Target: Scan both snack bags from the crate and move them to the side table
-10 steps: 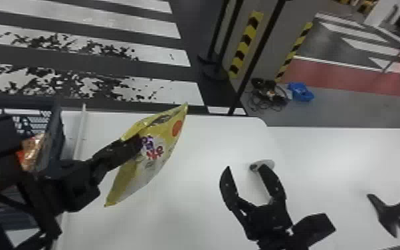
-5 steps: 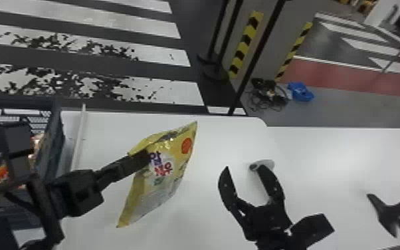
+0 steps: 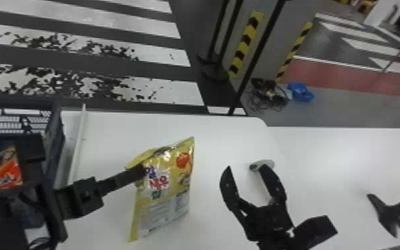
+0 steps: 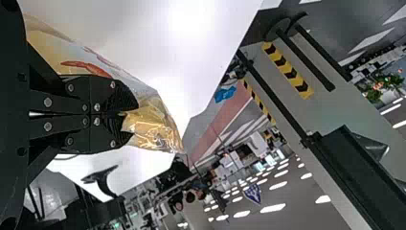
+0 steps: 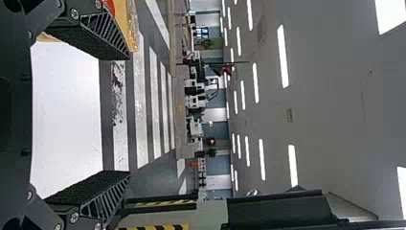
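Note:
My left gripper (image 3: pixel 139 173) is shut on the upper side edge of a yellow snack bag (image 3: pixel 166 192), which hangs upright over the white table, left of my right gripper. In the left wrist view the left gripper (image 4: pixel 131 115) pinches the shiny yellow film of the bag (image 4: pixel 155 127). My right gripper (image 3: pixel 246 166) stands open with nothing between its fingers; in the right wrist view the right gripper (image 5: pixel 129 115) has its fingers wide apart, the bag (image 5: pixel 131 24) beyond one of them. An orange snack bag (image 3: pixel 1 173) lies in the dark crate (image 3: pixel 54 133), partly hidden by the left arm.
A round grey-white scanner-like disc (image 3: pixel 267 163) is just behind a right finger. A black stand (image 3: pixel 392 206) occupies the right side of the white table (image 3: pixel 342 149). A white strip (image 3: pixel 78 146) runs between crate and bag. Black poles (image 3: pixel 259 53) rise behind the table.
The left gripper has lowered the yellow bag, turning its printed face more to the head camera. More of the orange bag now shows. The right arm has barely moved.

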You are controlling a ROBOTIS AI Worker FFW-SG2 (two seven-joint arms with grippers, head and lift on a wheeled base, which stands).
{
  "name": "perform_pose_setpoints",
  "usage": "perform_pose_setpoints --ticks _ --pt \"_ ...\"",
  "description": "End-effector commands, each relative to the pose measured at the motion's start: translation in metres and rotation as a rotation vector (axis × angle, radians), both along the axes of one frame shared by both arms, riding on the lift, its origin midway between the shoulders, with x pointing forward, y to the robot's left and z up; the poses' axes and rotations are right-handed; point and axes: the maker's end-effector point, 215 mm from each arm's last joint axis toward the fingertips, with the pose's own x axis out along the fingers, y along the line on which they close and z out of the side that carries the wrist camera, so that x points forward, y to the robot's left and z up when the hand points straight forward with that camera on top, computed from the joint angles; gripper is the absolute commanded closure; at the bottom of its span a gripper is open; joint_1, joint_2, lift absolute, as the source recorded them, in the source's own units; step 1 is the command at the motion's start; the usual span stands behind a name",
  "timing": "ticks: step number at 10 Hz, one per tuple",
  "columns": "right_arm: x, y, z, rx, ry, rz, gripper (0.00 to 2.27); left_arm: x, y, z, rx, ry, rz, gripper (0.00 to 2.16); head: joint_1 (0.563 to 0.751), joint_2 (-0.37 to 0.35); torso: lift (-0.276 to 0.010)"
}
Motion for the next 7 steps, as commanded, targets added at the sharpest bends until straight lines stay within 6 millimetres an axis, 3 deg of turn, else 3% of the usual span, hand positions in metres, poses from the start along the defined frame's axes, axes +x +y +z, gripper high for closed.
perform_pose_setpoints --ticks 1,2,3,4,7 --pt "0.0 0.001 0.003 0.002 -0.004 0.002 0.15 0.005 0.0 -0.023 0.111 -0.009 0.008 2.15 0.695 -0.35 -0.095" --pt "0.0 0.0 0.004 0.002 -0.007 0.002 0.15 0.009 0.0 -0.036 0.192 -0.023 0.019 2.14 0.695 -0.35 -0.095" --pt "0.0 0.0 0.005 0.001 -0.009 0.003 0.15 0.016 0.0 -0.037 0.229 -0.047 0.047 1.58 0.695 -0.35 -0.095" --pt "-0.001 0.001 0.007 0.001 -0.012 0.005 0.15 0.019 -0.004 -0.036 0.286 -0.1 0.049 0.02 0.695 -0.35 -0.095" --pt "-0.002 0.003 0.011 0.0 -0.016 0.012 0.15 0.027 -0.015 -0.011 0.489 -0.283 0.054 0.03 0.695 -0.35 -0.095"
